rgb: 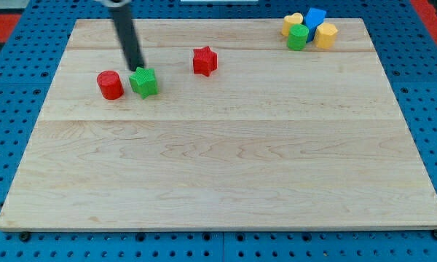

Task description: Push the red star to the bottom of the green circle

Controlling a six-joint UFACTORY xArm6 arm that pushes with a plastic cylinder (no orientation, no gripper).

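Note:
The red star lies in the upper middle of the wooden board. A green round block, which looks like the green circle, sits in a cluster at the upper right, far from the star. My tip is at the upper left, well left of the red star. It stands at the top edge of a green star-like block; I cannot tell if they touch. The rod slants up to the view's top.
A red cylinder sits just left of the green star-like block. In the upper-right cluster, a yellow heart, a blue block and a yellow block crowd around the green round block, near the board's top edge.

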